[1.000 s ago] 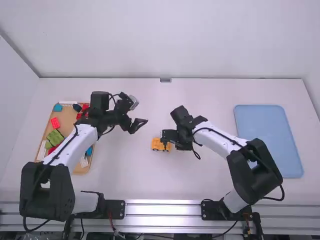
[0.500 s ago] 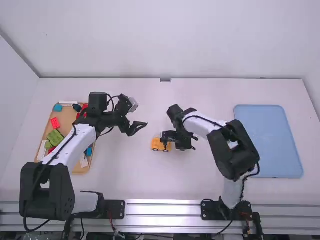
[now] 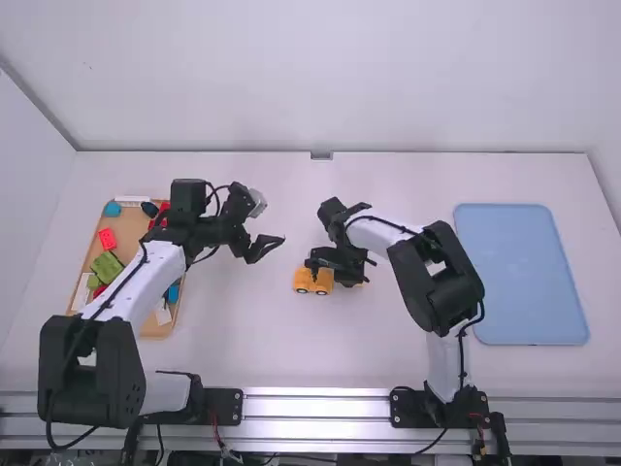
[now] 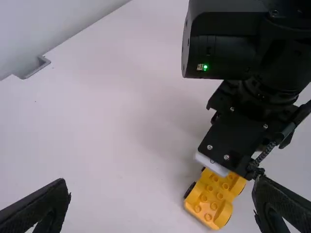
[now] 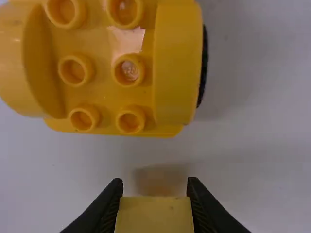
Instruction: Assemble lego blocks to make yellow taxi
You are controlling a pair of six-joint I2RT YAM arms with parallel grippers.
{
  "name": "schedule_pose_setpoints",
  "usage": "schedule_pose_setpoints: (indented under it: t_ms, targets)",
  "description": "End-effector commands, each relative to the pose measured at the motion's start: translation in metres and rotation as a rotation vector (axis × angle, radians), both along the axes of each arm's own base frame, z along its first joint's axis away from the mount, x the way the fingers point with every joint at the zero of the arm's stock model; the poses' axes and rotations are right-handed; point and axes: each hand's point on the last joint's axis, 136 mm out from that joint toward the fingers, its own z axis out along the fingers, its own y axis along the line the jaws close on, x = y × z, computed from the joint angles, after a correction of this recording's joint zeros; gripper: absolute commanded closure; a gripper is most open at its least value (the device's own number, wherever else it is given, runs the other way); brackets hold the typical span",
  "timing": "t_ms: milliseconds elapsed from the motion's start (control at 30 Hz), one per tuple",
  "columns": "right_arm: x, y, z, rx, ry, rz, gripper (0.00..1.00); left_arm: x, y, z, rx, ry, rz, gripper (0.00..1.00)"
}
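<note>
In the high view my right gripper [image 3: 337,272] is low over the table, close beside the yellow car base [image 3: 312,281]. The right wrist view has my right gripper [image 5: 154,188] shut on a yellow block [image 5: 153,216], with the studded car base [image 5: 102,73] apart from it. My left gripper [image 3: 271,221] stands up and left of the car, open and holding nothing. In the left wrist view my left gripper [image 4: 161,194] is open, and the wheeled car base [image 4: 209,196] lies beyond it, partly under the right gripper and a white piece [image 4: 211,164].
A wooden tray [image 3: 155,330] with red, green and blue blocks sits at the left, partly beneath the left arm. A blue tray [image 3: 524,277] lies at the right. The right arm's links extend over the table between the car and the blue tray.
The right arm's links have swung left and its wrist has turned, with the gripper shifting slightly left beside the car. The left arm has barely moved and the car has stayed put.
</note>
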Motion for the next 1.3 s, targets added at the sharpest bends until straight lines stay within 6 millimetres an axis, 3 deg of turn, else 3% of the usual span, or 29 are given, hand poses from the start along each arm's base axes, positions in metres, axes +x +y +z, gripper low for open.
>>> schedule_pose_setpoints:
  t_ms: [0, 67, 100, 133, 167, 233, 400, 600, 733, 767, 900, 1100, 1167, 1267]
  targets:
    - [-0.002, -0.002, -0.001, -0.006, 0.019, -0.011, 0.89, -0.002, -0.002, 0.003, -0.013, -0.012, -0.021, 0.01]
    - [-0.003, -0.002, -0.001, -0.008, 0.022, -0.007, 0.75, -0.002, 0.000, 0.003, -0.013, -0.010, -0.016, 0.01]
    - [-0.003, -0.002, -0.001, -0.008, 0.022, -0.007, 0.61, -0.002, 0.000, 0.003, -0.013, -0.011, -0.016, 0.01]
    - [-0.003, -0.002, -0.001, -0.009, 0.022, -0.008, 0.53, -0.002, 0.000, 0.003, -0.013, -0.010, -0.018, 0.01]
    - [-0.003, -0.004, -0.001, -0.013, 0.023, -0.009, 0.25, -0.002, -0.002, 0.002, -0.012, -0.010, -0.022, 0.01]
    - [-0.002, -0.006, -0.001, -0.026, 0.017, -0.008, 0.01, -0.002, -0.002, 0.003, -0.013, -0.010, -0.022, 0.01]
    - [0.003, -0.004, 0.008, -0.020, -0.009, 0.010, 0.01, -0.002, -0.002, 0.003, -0.012, -0.011, -0.022, 0.01]
    - [0.016, 0.010, 0.071, 0.142, -0.051, -0.032, 0.01, 0.000, 0.001, 0.004, -0.012, -0.019, -0.013, 0.01]
    - [0.016, 0.019, 0.115, 0.423, -0.032, 0.011, 0.01, -0.001, 0.001, 0.003, -0.013, -0.011, -0.014, 0.01]
    - [0.016, 0.021, 0.132, 0.585, -0.019, 0.022, 0.01, -0.003, 0.002, 0.001, -0.013, 0.002, -0.011, 0.01]
    - [0.029, 0.008, 0.142, 0.769, -0.039, -0.007, 0.02, -0.003, 0.002, 0.001, -0.012, 0.004, -0.011, 0.01]
    - [0.062, -0.031, 0.130, 0.808, -0.116, -0.203, 0.02, -0.004, 0.001, -0.001, -0.024, 0.030, -0.003, 0.01]
    - [0.066, -0.040, 0.128, 0.809, -0.113, -0.268, 0.02, -0.007, -0.001, -0.002, -0.012, 0.000, -0.037, 0.01]
    - [0.066, -0.053, 0.122, 0.803, -0.091, -0.356, 0.01, -0.030, -0.014, -0.009, -0.011, -0.144, -0.239, 0.01]
